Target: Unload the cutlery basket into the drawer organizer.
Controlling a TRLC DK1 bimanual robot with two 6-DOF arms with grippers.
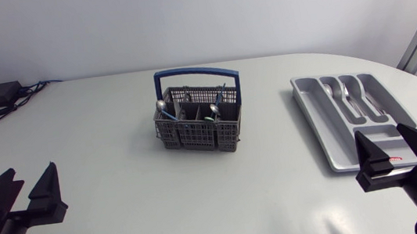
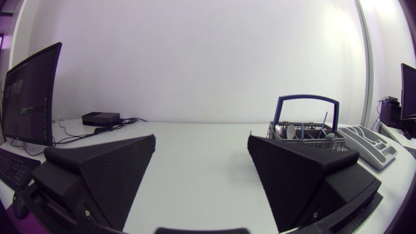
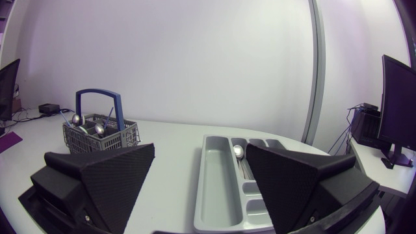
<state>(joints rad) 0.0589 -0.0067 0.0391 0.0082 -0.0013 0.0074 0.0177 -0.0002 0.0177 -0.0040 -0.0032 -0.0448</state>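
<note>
Holding spoons [image 1: 161,105]: basket [image 1: 195,137], organizer [image 1: 321,124].

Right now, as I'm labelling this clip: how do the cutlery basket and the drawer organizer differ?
The cutlery basket is a tall, dark grey mesh box with a blue handle; the drawer organizer is a low, light grey solid tray. In the basket spoons stand upright; in the organizer cutlery lies flat. The basket stands at the middle of the table, the organizer to its right. Both are divided into compartments.
</note>
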